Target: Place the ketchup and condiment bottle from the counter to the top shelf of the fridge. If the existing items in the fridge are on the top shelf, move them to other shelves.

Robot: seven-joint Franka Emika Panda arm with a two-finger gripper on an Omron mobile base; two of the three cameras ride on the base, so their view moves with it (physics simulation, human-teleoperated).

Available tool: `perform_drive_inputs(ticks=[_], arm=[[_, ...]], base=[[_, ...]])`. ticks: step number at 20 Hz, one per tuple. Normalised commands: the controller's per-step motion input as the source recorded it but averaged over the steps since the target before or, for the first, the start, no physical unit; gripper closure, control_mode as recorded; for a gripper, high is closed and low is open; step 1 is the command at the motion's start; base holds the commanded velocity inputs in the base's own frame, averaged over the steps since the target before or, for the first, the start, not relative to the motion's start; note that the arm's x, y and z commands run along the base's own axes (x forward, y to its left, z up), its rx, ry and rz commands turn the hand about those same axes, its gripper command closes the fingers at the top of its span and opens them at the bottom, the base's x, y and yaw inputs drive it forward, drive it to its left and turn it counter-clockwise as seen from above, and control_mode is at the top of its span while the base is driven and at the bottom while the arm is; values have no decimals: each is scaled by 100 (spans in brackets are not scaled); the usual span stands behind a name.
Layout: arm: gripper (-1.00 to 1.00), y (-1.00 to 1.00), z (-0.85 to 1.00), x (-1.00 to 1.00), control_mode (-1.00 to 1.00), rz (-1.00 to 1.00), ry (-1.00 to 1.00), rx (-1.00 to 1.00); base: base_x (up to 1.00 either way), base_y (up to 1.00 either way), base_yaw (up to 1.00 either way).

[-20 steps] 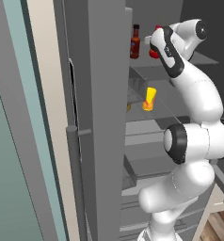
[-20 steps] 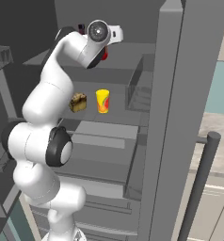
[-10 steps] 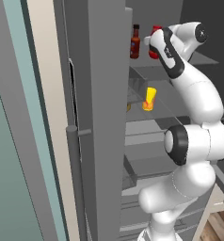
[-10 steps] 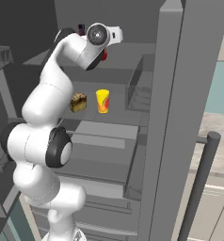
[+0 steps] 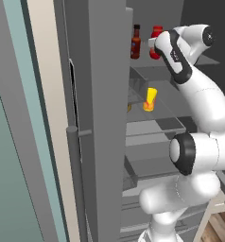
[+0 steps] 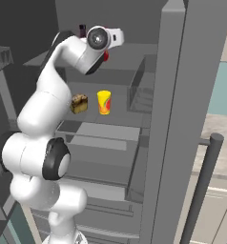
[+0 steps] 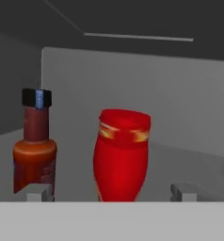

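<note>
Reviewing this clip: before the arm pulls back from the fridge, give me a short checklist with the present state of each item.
1. Ketchup stands upright on the top shelf: ok.
2. Condiment bottle stands upright on the same shelf, beside the ketchup and apart from it: ok.
3. Gripper is open, with a fingertip on either side of the ketchup and nothing gripped: ok.
4. Yellow cup and brown lump sit on a lower shelf, not the top one: ok.
5. Fingertips clear of the ketchup's sides for a straight retreat: cannot tell.
</note>
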Motion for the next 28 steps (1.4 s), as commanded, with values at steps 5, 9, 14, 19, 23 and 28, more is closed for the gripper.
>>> perform_drive_inputs(ticks=[5,9,14,19,23,28], arm=[[-100,0,0,-85,-100,0,-9,0],[-100,0,0,-100,-100,0,-10,0],[-100,0,0,-100,-100,1,-12,0],[-100,0,0,-100,-100,3,-16,0],[-100,0,2,-100,-100,4,-16,0],[-100,0,9,-100,-100,8,-22,0]], base=[[0,0,0],[0,0,0],[0,0,0],[0,0,0],[0,0,0],[0,0,0]])
